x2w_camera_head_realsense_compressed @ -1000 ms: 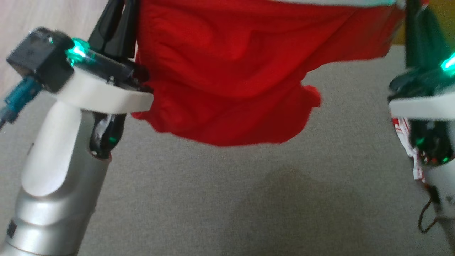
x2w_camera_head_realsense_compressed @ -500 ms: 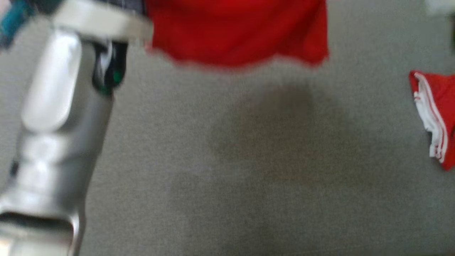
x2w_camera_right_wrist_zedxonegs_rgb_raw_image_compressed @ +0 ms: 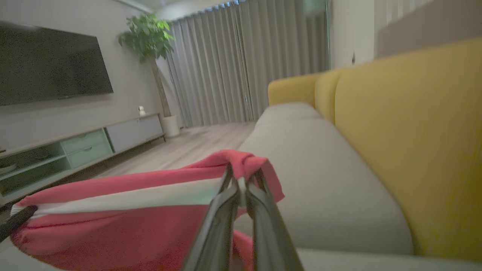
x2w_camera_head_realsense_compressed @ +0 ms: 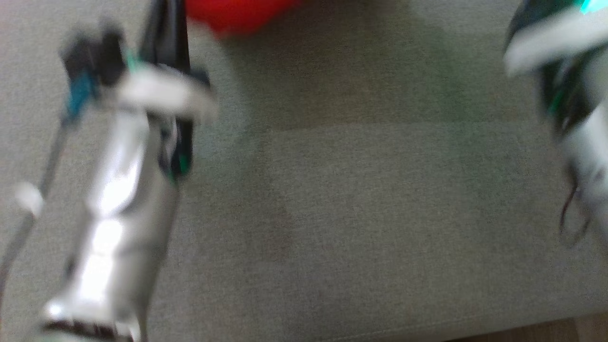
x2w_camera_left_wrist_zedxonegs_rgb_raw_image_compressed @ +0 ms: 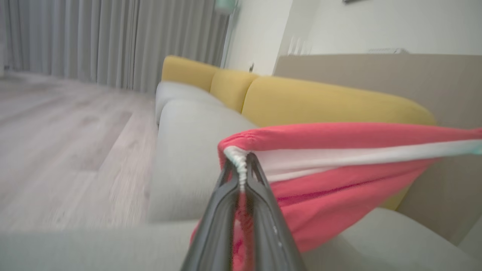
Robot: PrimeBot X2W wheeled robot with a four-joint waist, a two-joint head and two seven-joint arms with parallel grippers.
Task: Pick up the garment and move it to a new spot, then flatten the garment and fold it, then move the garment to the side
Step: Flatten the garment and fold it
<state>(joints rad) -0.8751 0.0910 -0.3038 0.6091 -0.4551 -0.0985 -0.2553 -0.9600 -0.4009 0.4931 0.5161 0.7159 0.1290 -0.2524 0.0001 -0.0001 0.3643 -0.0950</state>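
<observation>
Head view: heavy blur. The red garment (x2w_camera_head_realsense_compressed: 232,14) is just a scrap at the top edge, up off the grey sofa seat (x2w_camera_head_realsense_compressed: 356,213), between the left arm (x2w_camera_head_realsense_compressed: 128,190) and the right arm (x2w_camera_head_realsense_compressed: 584,156). We cannot tell the jaws' state from here.

Left wrist view: the left jaws are pressed together on the end of the garment's white ribbed band (x2w_camera_left_wrist_zedxonegs_rgb_raw_image_compressed: 339,158), with red cloth bunched right at the tips. The band runs taut off to the right. The red body sags below it and seems clear of the seat, with yellow back cushions (x2w_camera_left_wrist_zedxonegs_rgb_raw_image_compressed: 320,101) behind. We judge it light, soft, limp and not fragile, with no stiffness beyond the elastic band. The band ends look like the best hold: thicker, ribbed and less slippery than the thin cloth.

Right wrist view: the right jaws are pinching the other end, a wad of red cloth plus band. A dark tip of the left jaws shows at the far end. The garment spans between the two, belly drooping. For flattening we'd hold both band corners and lay the hem down first. Containers: the TV cabinet (x2w_camera_right_wrist_zedxonegs_rgb_raw_image_compressed: 75,150) has open shelves and drawers, contents too dim to tell.
</observation>
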